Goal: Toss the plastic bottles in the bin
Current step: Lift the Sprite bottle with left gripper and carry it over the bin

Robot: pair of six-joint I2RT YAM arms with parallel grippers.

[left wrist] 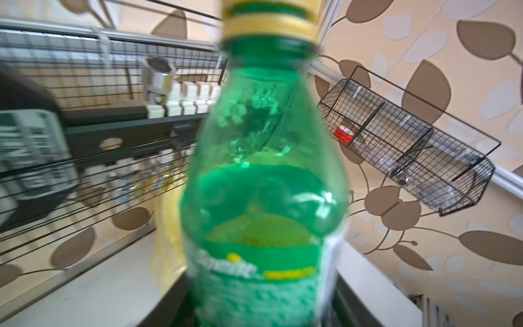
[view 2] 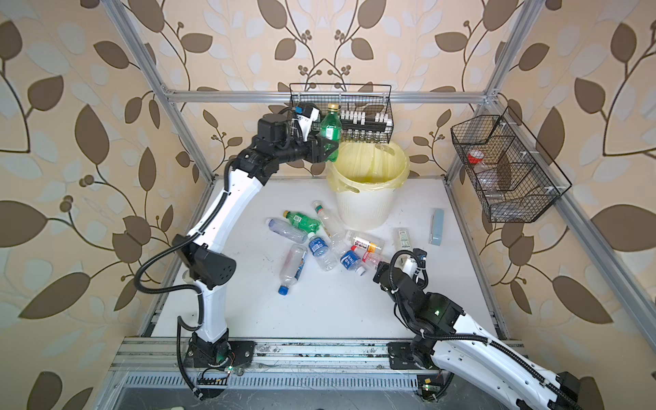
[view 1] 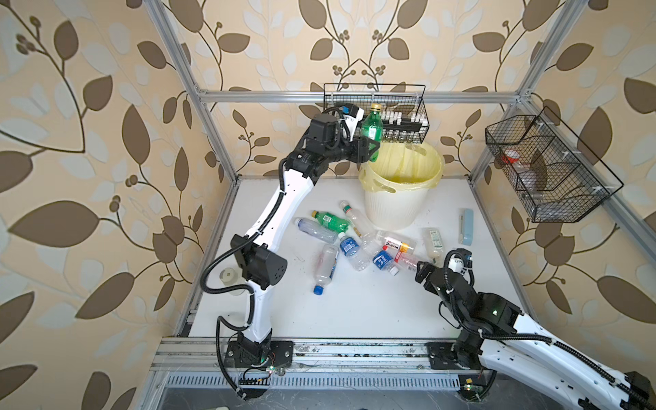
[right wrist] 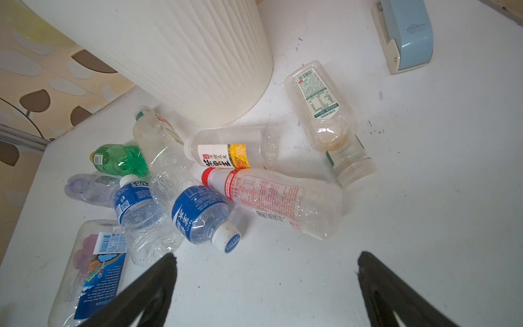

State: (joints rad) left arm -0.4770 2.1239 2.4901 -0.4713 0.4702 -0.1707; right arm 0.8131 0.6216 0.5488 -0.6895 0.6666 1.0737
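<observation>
upper centre: green bottle (view 1: 371, 128) is sitting in the left gripper (view 1: 369, 148) over the bin (view 1: 390, 209) rim, clamp unclear; right gripper (right wrist: 267, 259) is hovering, jaws apart.

left arm (view 1: 273, 209), right arm (view 1: 514, 358): white shells, black joint housings; black corrugated cables tied on with white clips; right gripper (right wrist: 266, 254) fingers (right wrist: 147, 288) black, tapered.

The white table (view 1: 355, 312) bears the bin (view 1: 390, 209), scattered plastic bottles (view 1: 351, 248) and a pale-blue stapler (view 1: 466, 226).
</observation>
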